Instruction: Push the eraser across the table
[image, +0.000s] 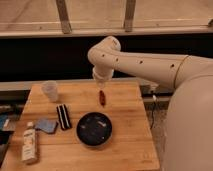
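Observation:
The eraser, a small black block with white lengthwise stripes, lies on the left half of the light wooden table, its length running front to back. My gripper hangs from the white arm over the back middle of the table, well above a small red object. It is well to the right of the eraser and behind it, not touching it.
A black bowl sits right of the eraser. A blue-grey flat pad lies to the eraser's left, with a bottle at the front left. A translucent cup stands at the back left.

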